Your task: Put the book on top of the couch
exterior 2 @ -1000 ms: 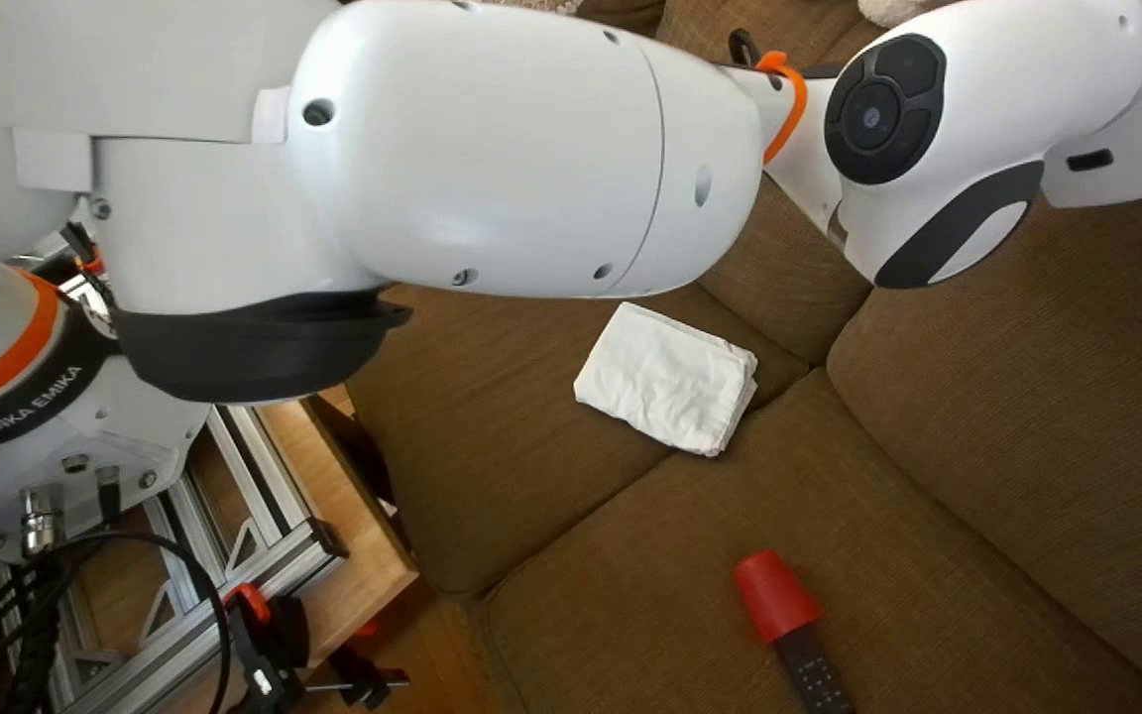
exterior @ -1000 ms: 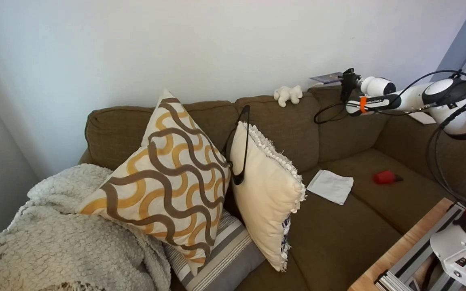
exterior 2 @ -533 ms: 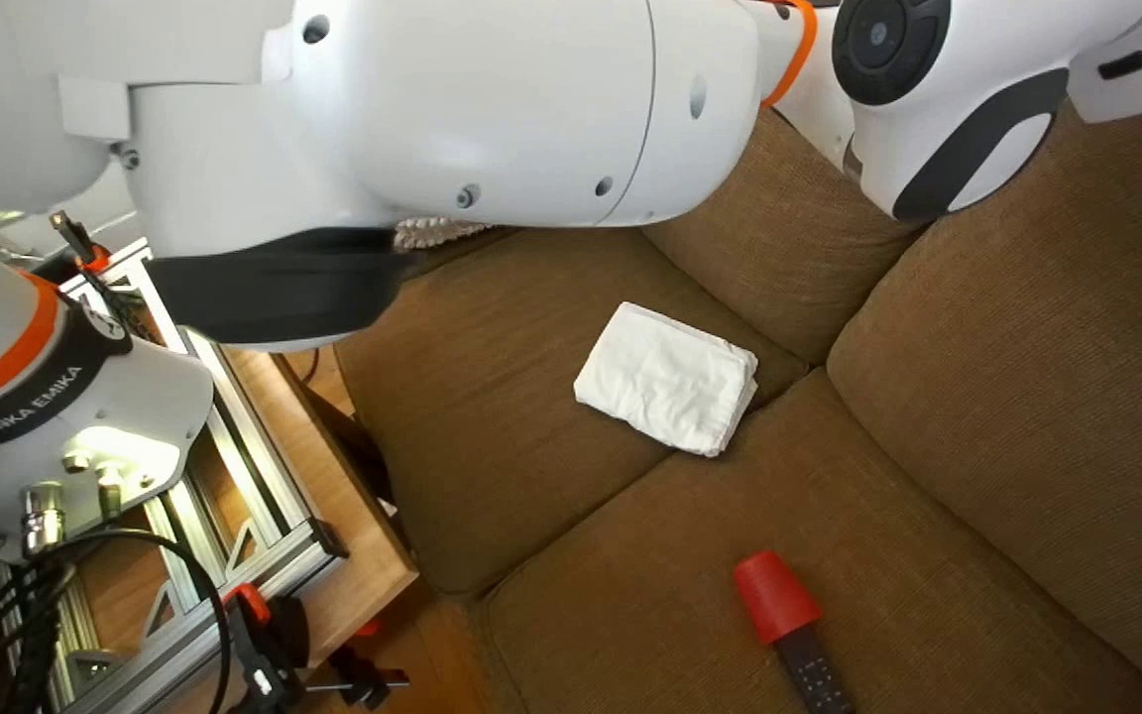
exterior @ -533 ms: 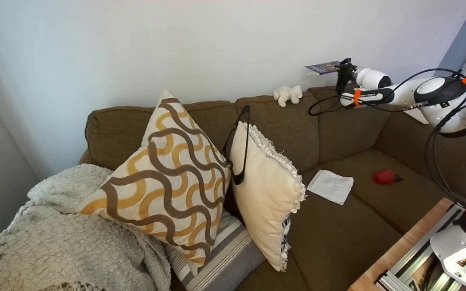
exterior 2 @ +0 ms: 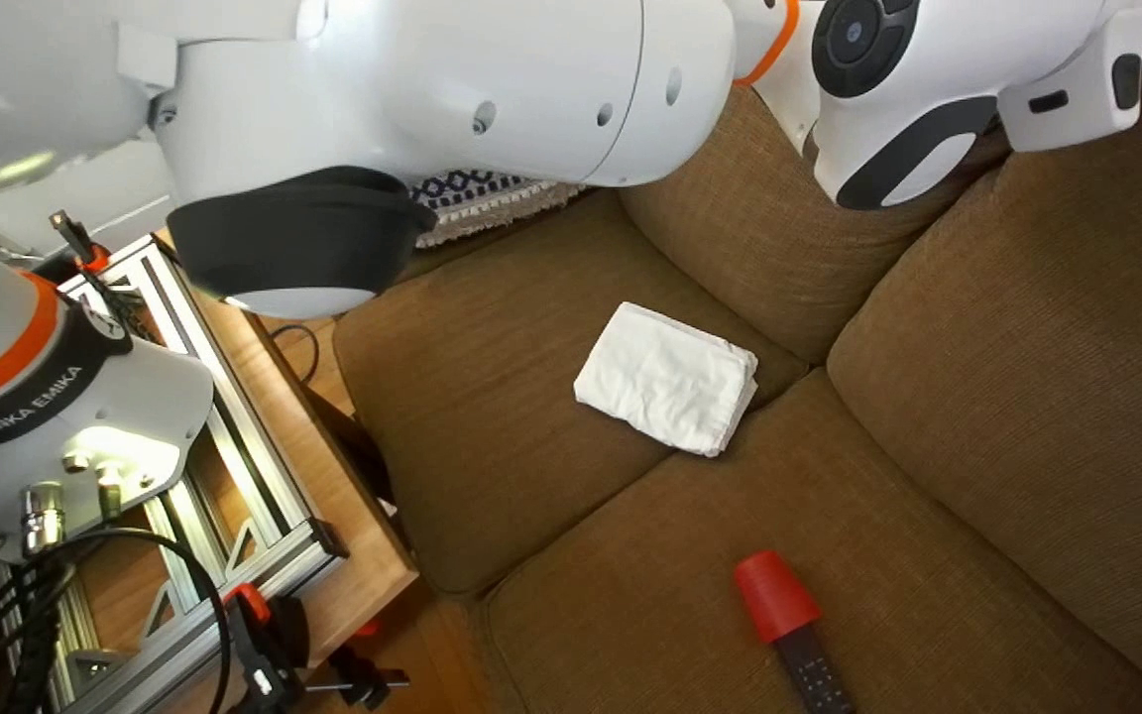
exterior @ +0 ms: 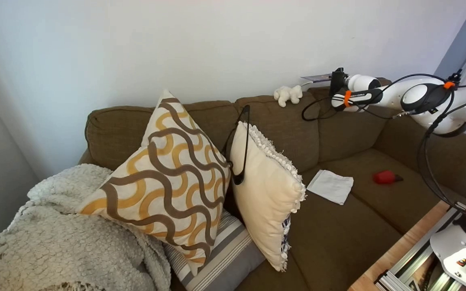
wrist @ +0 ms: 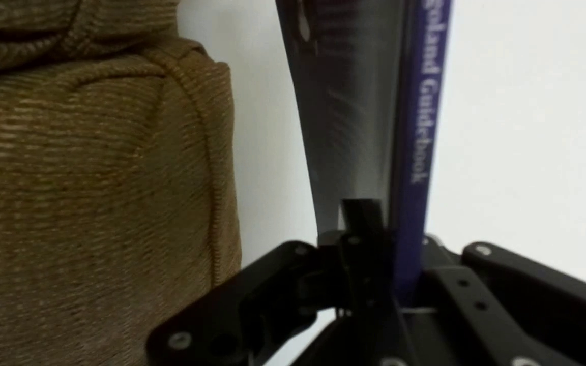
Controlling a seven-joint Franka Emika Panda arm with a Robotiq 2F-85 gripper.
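Note:
The book (exterior: 316, 78) is thin and dark with a blue-purple spine. In an exterior view it is held roughly flat in front of the wall, just above the top of the couch back. My gripper (exterior: 335, 79) is shut on one end of it. In the wrist view the book (wrist: 420, 152) stands between the black fingers (wrist: 400, 254), with a strip of white wall between it and the couch (wrist: 94, 203). The olive-brown couch also shows in both exterior views (exterior: 352, 141) (exterior 2: 1007, 416). The book is out of view in an exterior view that shows mostly the arm.
A white plush toy (exterior: 288, 95) sits on the couch back close to the book. Patterned pillows (exterior: 168, 169) and a cream pillow (exterior: 263, 194) lean at the left. A white folded cloth (exterior 2: 668, 379) and a red object (exterior 2: 774, 595) lie on the seat. The wall (exterior: 217, 48) stands behind.
The arm and the held book move left along the couch back, nearer the plush toy. The book rises at first, then comes down again. The grip on it stays.

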